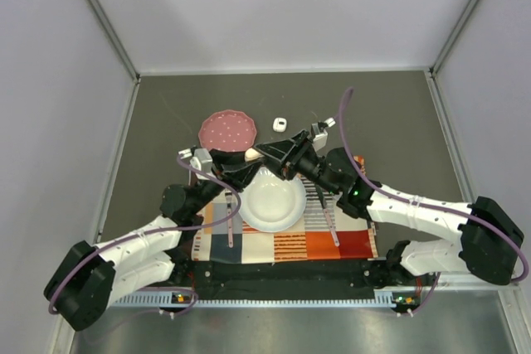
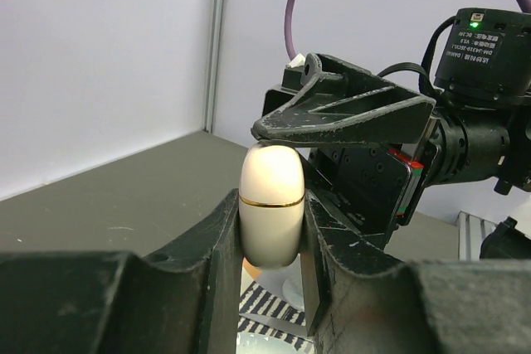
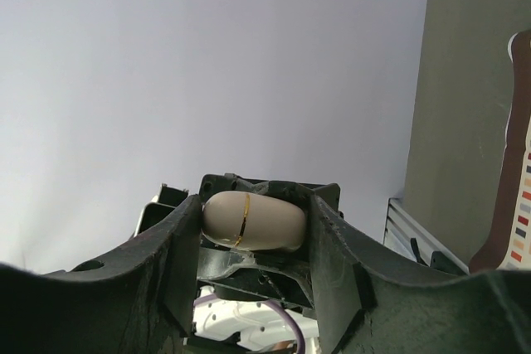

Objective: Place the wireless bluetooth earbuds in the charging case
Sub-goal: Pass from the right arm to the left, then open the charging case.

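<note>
The charging case (image 1: 250, 154) is a closed, peach-white oval with a thin gold seam. It is held in the air above the white plate. My left gripper (image 1: 246, 160) is shut on its sides, as the left wrist view shows (image 2: 271, 198), with the case (image 2: 271, 205) standing upright between the fingers. My right gripper (image 1: 260, 153) comes in from the right and closes on the case's two ends. In the right wrist view (image 3: 255, 205) the case (image 3: 253, 221) lies sideways between the jaws. No earbuds show in any view.
A white plate (image 1: 272, 201) sits on a patchwork cloth (image 1: 332, 242) under the grippers. A pink speckled plate (image 1: 226, 129) lies behind them to the left. A small white object (image 1: 280, 123) stands on the grey table behind the grippers.
</note>
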Robot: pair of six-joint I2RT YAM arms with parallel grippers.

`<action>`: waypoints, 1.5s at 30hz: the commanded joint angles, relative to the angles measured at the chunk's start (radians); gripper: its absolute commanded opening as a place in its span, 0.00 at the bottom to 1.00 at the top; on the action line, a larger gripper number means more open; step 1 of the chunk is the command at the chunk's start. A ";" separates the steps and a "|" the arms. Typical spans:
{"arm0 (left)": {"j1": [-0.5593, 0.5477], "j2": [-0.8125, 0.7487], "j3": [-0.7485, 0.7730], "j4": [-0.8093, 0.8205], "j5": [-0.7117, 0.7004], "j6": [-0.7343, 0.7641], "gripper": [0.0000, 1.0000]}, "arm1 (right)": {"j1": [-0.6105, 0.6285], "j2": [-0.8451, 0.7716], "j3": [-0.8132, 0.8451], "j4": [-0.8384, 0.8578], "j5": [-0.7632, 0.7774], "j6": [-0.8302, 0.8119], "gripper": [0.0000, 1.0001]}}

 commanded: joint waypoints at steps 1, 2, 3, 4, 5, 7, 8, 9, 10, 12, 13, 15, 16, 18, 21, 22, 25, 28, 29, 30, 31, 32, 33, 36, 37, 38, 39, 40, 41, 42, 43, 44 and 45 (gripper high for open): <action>0.000 -0.053 0.009 0.076 -0.018 -0.003 0.00 | 0.014 -0.032 0.012 -0.024 0.041 -0.081 0.43; 0.002 -0.058 0.008 0.073 -0.006 0.003 0.00 | 0.012 -0.047 0.015 -0.038 0.053 -0.104 0.46; 0.002 -0.064 0.005 0.067 0.002 0.011 0.00 | 0.012 -0.079 0.017 -0.076 0.085 -0.130 0.56; 0.002 -0.082 0.002 0.056 0.005 0.019 0.00 | 0.011 -0.098 0.026 -0.093 0.095 -0.203 0.59; 0.002 -0.091 -0.002 0.024 0.001 0.013 0.00 | 0.008 -0.113 0.052 -0.112 0.099 -0.248 0.61; 0.002 -0.123 -0.015 0.006 -0.008 0.022 0.00 | 0.003 -0.161 0.092 -0.206 0.112 -0.386 0.67; 0.002 -0.131 -0.020 -0.002 -0.007 0.028 0.00 | 0.003 -0.173 0.139 -0.249 0.118 -0.434 0.68; 0.003 -0.142 -0.026 -0.026 0.002 0.034 0.00 | 0.003 -0.185 0.162 -0.285 0.121 -0.483 0.69; 0.005 -0.163 -0.028 -0.042 0.007 0.043 0.00 | 0.003 -0.202 0.185 -0.350 0.119 -0.576 0.70; 0.012 -0.185 -0.026 -0.086 0.054 0.051 0.00 | 0.001 -0.208 0.258 -0.411 0.095 -0.675 0.72; 0.023 -0.202 -0.025 -0.096 0.077 0.054 0.00 | 0.001 -0.202 0.284 -0.475 0.081 -0.780 0.72; 0.035 -0.214 -0.015 -0.113 0.138 0.059 0.00 | 0.001 -0.195 0.356 -0.538 0.021 -0.870 0.72; 0.052 -0.225 -0.012 -0.131 0.201 0.060 0.00 | 0.003 -0.192 0.374 -0.559 -0.006 -0.952 0.72; 0.066 -0.232 -0.011 -0.136 0.251 0.066 0.00 | 0.003 -0.181 0.416 -0.637 -0.077 -1.023 0.72; 0.095 -0.242 -0.023 -0.120 0.310 0.065 0.00 | 0.001 -0.164 0.463 -0.737 -0.151 -1.132 0.72; 0.109 -0.246 -0.029 -0.108 0.315 0.054 0.00 | 0.003 -0.159 0.472 -0.760 -0.167 -1.173 0.73; 0.124 -0.239 -0.070 0.007 0.314 0.013 0.00 | 0.003 -0.142 0.497 -0.822 -0.235 -1.233 0.73; 0.137 -0.216 -0.087 0.091 0.312 -0.018 0.00 | 0.003 -0.141 0.500 -0.836 -0.252 -1.247 0.73; 0.138 -0.210 -0.086 0.099 0.315 -0.023 0.00 | 0.003 -0.141 0.500 -0.833 -0.267 -1.250 0.73; 0.140 -0.202 -0.083 0.113 0.327 -0.027 0.00 | 0.003 -0.135 0.500 -0.833 -0.279 -1.255 0.73; 0.141 -0.190 -0.081 0.125 0.326 -0.041 0.00 | 0.003 -0.130 0.503 -0.837 -0.295 -1.260 0.73; 0.141 -0.183 -0.081 0.140 0.327 -0.047 0.00 | 0.003 -0.127 0.509 -0.837 -0.322 -1.261 0.73; 0.141 -0.174 -0.081 0.169 0.332 -0.055 0.00 | 0.006 -0.124 0.509 -0.836 -0.332 -1.261 0.73; 0.141 -0.136 -0.072 0.212 0.343 -0.084 0.00 | 0.011 -0.110 0.512 -0.833 -0.329 -1.261 0.73; 0.143 -0.128 -0.071 0.225 0.347 -0.096 0.00 | 0.012 -0.104 0.512 -0.828 -0.324 -1.258 0.73; 0.143 -0.122 -0.071 0.237 0.347 -0.102 0.00 | 0.012 -0.101 0.514 -0.830 -0.324 -1.260 0.73; 0.143 -0.107 -0.068 0.246 0.349 -0.107 0.00 | 0.014 -0.098 0.514 -0.828 -0.324 -1.257 0.73; 0.143 -0.101 -0.066 0.265 0.349 -0.118 0.00 | 0.014 -0.092 0.514 -0.825 -0.324 -1.255 0.73; 0.143 -0.093 -0.066 0.277 0.350 -0.122 0.00 | 0.014 -0.089 0.514 -0.822 -0.327 -1.255 0.73; 0.143 -0.082 -0.064 0.286 0.349 -0.132 0.00 | 0.014 -0.084 0.515 -0.820 -0.326 -1.253 0.73; 0.143 -0.081 -0.066 0.306 0.338 -0.138 0.00 | 0.014 -0.080 0.519 -0.820 -0.326 -1.250 0.73; 0.143 -0.075 -0.064 0.314 0.337 -0.142 0.00 | 0.014 -0.073 0.519 -0.820 -0.321 -1.250 0.73; 0.143 -0.070 -0.066 0.323 0.335 -0.150 0.00 | 0.014 -0.070 0.519 -0.819 -0.319 -1.250 0.73</action>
